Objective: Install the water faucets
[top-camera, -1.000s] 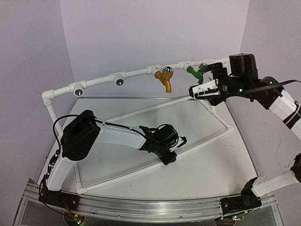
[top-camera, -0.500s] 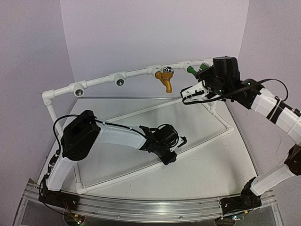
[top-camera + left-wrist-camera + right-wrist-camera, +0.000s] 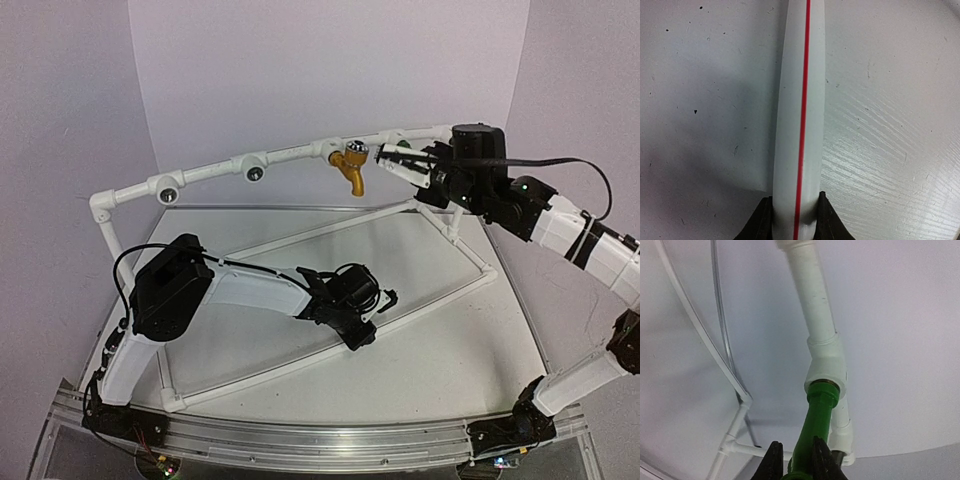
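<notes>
- The right fingers (image 3: pixel 772 462) are clenched on the green faucet (image 3: pixel 817 420), with one dark tip on each side of its body.
- The green faucet's far end sits in the mouth of a white tee socket (image 3: pixel 826 367).
- That tee belongs to the upper rail of the white pipe frame (image 3: pixel 205 172), towards the rail's right end.
- Just left of it on the same rail hangs the mustard-yellow faucet (image 3: pixel 350 168), silver cap on top and spout pointing down.
- Further left along the rail sit a silver-centred socket (image 3: pixel 256 174) and a second socket (image 3: pixel 167 195).
- The left fingers (image 3: pixel 762 222) are clamped on a red-striped white pipe (image 3: pixel 800 100), the frame's low near rail, lying just over the tabletop (image 3: pixel 890 150).
</notes>
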Robot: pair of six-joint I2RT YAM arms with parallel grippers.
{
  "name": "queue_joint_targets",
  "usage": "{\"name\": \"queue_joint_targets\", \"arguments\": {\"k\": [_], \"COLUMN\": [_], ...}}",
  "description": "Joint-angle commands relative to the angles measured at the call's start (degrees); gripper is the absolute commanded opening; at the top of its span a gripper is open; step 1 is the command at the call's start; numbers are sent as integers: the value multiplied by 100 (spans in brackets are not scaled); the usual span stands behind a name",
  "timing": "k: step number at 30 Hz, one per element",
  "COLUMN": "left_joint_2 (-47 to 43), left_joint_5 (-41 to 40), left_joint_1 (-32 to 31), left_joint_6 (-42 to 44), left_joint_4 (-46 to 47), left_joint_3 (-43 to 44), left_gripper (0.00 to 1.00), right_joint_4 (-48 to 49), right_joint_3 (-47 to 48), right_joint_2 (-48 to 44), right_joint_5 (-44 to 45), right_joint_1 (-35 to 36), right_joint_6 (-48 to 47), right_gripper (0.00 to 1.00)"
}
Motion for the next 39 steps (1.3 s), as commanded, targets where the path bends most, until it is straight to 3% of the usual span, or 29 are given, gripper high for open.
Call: {"name": "queue_joint_targets", "arguments": {"k": [1,5,14,16,19,21,23,26,27,28,30,32,36,39], "left_joint_2": [594,580,527,508,484,481,487,487,484,486,481,483,557,587], "left_joint_5": [142,149,153,153,151,153,145,135,128,127,134,135,102,125], "left_joint_1": [-57,-57,-56,-57,-66,-69,-75,-79,-83,-84,-91,-92,-92,-92], "left_joint_6": [-293,-295,-305,-302,-304,-302,-304,-298,-297,-299,-298,-300,-277,-276], "left_joint_4": [-698,-705,-716,-718,-723,-722,-725,-732,-731,-728,-732,-732,-748,-751], "left_joint_3": [-239,-237,-256,-263,-274,-269,-265,-267,-262,-262,-263,-260,-229,-202], "left_gripper": [0,0,0,0,0,0,0,0,0,0,0,0,0,0], "right_joint_4": [9,97,720,1150,1517,1559,1502,1243,1042,759,-199,-992,-1953,-2387], "right_joint_3": [22,-12,-726,-979,-1024,-1091,-1158,-1059,-928,-741,-223,208,702,869], "right_joint_2": [-103,-146,-277,-368,-486,-636,-846,-1124,-1179,-1172,-1038,-907,-810,-574], "right_joint_5": [-172,-12,-1450,-1758,-1967,-1892,-1634,-1470,-1594,-1766,-2041,-1703,-1387,-298], "right_joint_1": [-190,-223,-507,-531,-532,-532,-541,-541,-541,-539,-531,-530,-429,-149], "right_joint_6": [5023,8638,14522,15308,15322,14882,13987,11550,10294,8881,6529,4856,2005,76], "right_gripper": [0,0,0,0,0,4,21,70,92,97,98,98,98,98]}}
